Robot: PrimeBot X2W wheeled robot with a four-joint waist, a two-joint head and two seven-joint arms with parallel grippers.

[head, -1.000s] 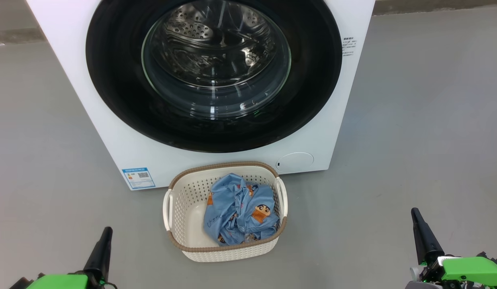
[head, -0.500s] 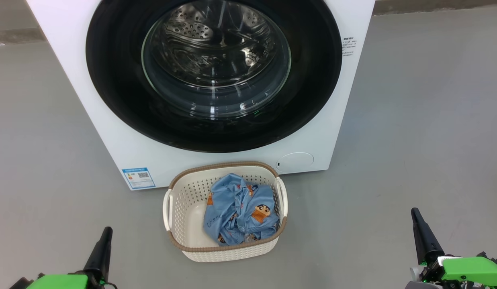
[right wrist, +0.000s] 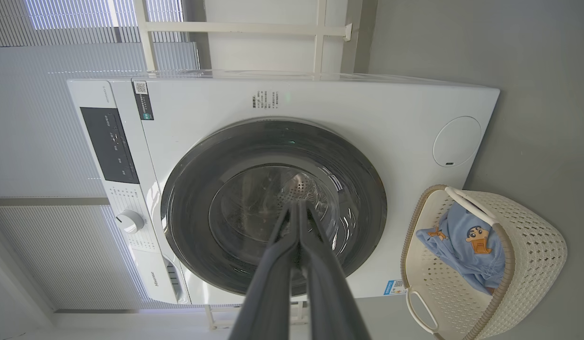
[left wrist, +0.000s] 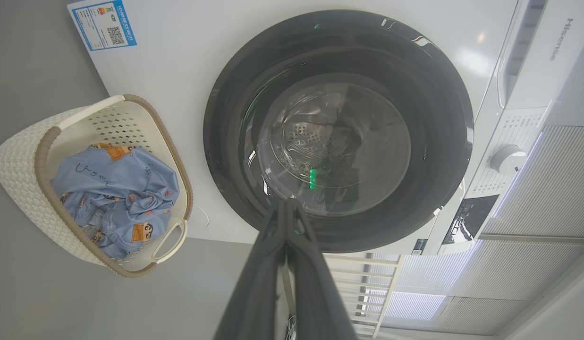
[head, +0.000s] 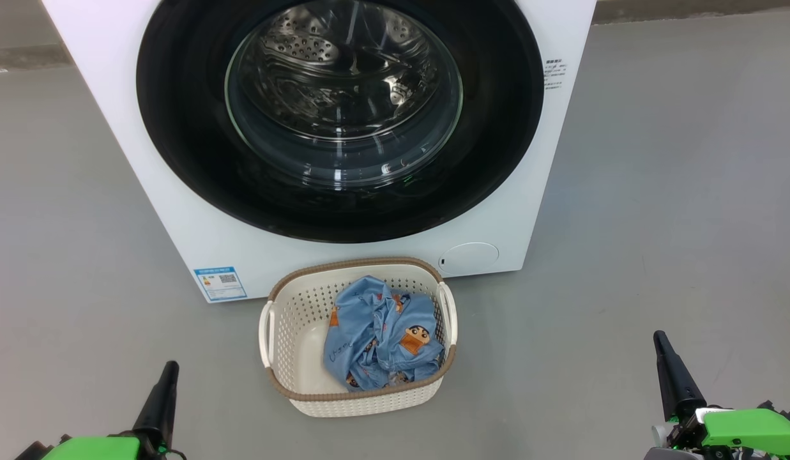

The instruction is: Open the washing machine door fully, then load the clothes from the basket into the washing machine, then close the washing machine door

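**A:** Since the big white front-loading washing machine (head: 177, 211) has its large round glossy black door (head: 177, 128), the one with the bulging glass window, sitting flush and closed, we reckon we're right at step one. Nothing's opened yet. We can see the steel drum (head: 318, 57) through the glass.

**B:** Agreed. The small cream-white perforated plastic basket (head: 286, 358) with the brown woven-look rim sits on the grey floor (head: 656, 191) just in front of the machine, below the door. The light blue cartoon-print clothes (head: 382, 338) are bunched in its right half. Both claws hang low and well back from everything. The left gripper (head: 170, 370) and the right gripper (head: 659, 342) each have their two dark fingers pressed together, holding nothing.

**A:** So what's next?

**B:** We'd say one arm has to reach up to the door's edge, hook it and swing it all the way out. We can't make out a handle or recess from here, so which side is a guess.
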